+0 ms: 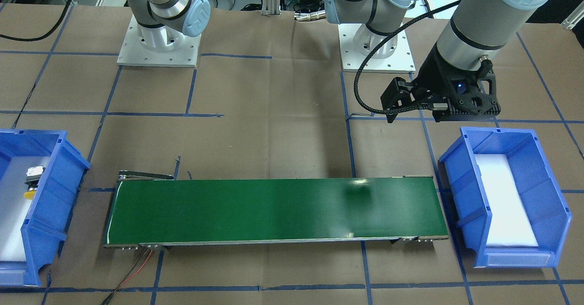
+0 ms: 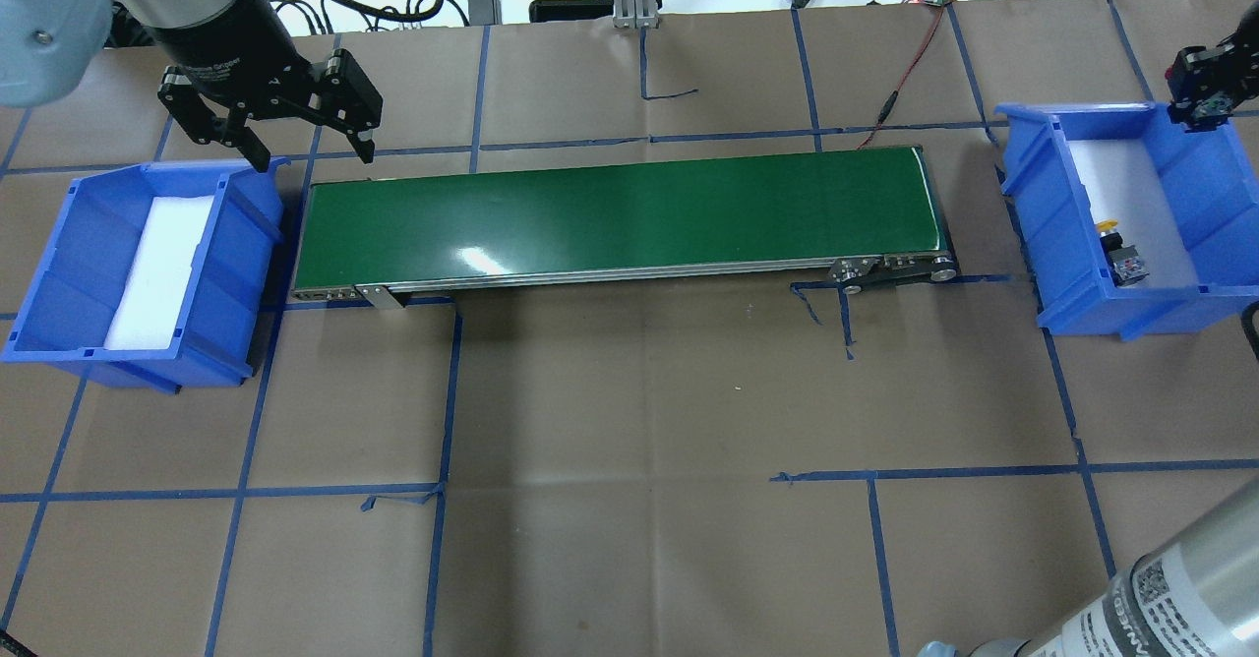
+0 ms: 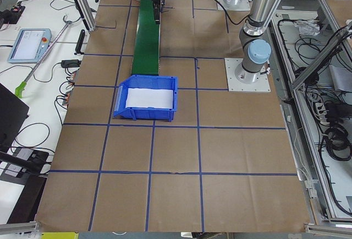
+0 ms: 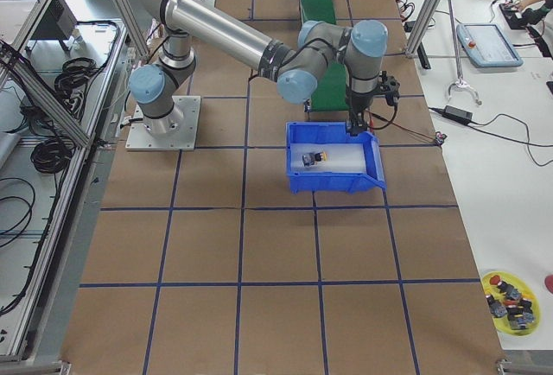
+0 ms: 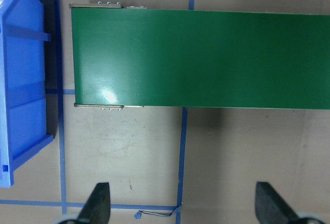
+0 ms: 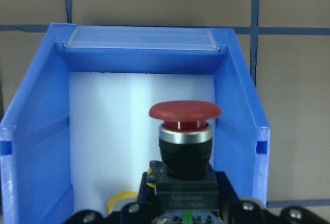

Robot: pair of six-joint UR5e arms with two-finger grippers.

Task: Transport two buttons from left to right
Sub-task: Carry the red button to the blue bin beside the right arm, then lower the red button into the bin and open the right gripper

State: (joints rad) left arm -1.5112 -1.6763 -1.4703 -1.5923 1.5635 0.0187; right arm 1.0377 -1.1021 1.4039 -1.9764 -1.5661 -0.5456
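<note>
- Right gripper, at upper right of the overhead view, is clamped on the red button and sits over the upper-right corner of the bin.
- In the wrist view the red button's long axis runs up the frame. Its cap points toward the bin's far wall, with white floor behind it.
- Yellow button lies low in the same bin.
- Left gripper is spread wide and empty, near the belt end.
- Judgement: releasing the red button into the bin comes next.

Red button on its side; yellow button in bin
</note>
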